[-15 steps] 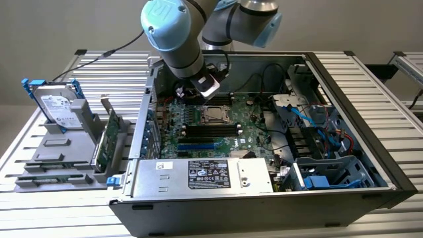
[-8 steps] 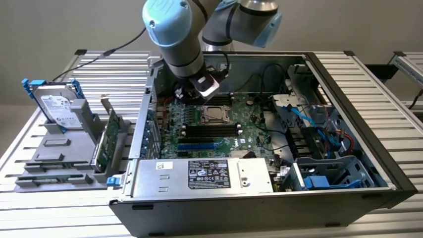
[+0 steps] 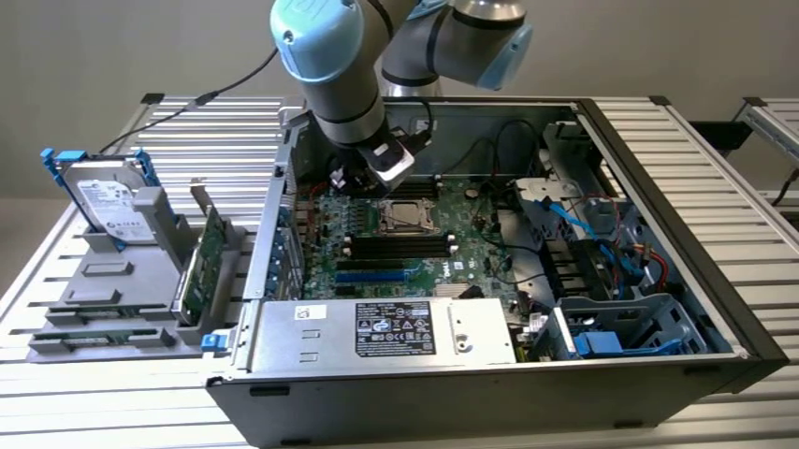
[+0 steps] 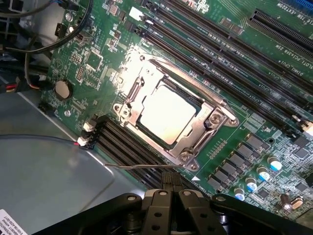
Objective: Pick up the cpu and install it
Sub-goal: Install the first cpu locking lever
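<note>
The cpu lies flat in its metal socket frame on the green motherboard, inside an open computer case. The end effector, fingers pressed together and holding nothing, hovers just beside the socket, near the chip.

The cpu shows a pale silver top inside a shiny metal frame. Around it the motherboard is green with black slots. The arm is grey with light blue caps.
</note>
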`<action>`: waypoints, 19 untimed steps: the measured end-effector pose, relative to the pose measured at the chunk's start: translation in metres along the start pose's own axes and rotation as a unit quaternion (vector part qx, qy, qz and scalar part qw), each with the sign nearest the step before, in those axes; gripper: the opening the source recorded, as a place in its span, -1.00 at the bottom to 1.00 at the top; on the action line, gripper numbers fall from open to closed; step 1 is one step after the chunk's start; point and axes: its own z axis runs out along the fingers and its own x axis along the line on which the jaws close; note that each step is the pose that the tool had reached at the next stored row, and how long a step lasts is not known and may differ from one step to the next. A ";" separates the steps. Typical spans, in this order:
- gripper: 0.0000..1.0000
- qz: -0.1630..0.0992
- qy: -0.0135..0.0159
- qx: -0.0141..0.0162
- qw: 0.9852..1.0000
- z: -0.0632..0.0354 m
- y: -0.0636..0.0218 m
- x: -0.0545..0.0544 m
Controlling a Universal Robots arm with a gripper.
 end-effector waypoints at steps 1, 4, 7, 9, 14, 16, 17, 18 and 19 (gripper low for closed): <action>-0.79 0.000 0.000 0.000 1.000 0.0002 -0.0002 0.000; -0.79 -0.003 -0.001 0.001 1.000 0.0007 0.0004 0.002; -0.79 -0.006 -0.001 0.003 1.000 0.0016 0.0024 0.005; -0.79 -0.008 -0.002 0.003 1.000 0.0024 0.0029 0.005; -0.79 -0.020 -0.005 0.008 1.000 0.0049 0.0036 0.005; -0.79 -0.026 -0.006 0.010 1.000 0.0056 0.0040 0.006; -0.79 -0.029 -0.006 0.010 1.000 0.0058 0.0042 0.006; -0.79 -0.030 -0.005 0.010 0.999 0.0059 0.0043 0.006; -0.79 -0.031 -0.004 0.010 0.999 0.0061 0.0046 0.006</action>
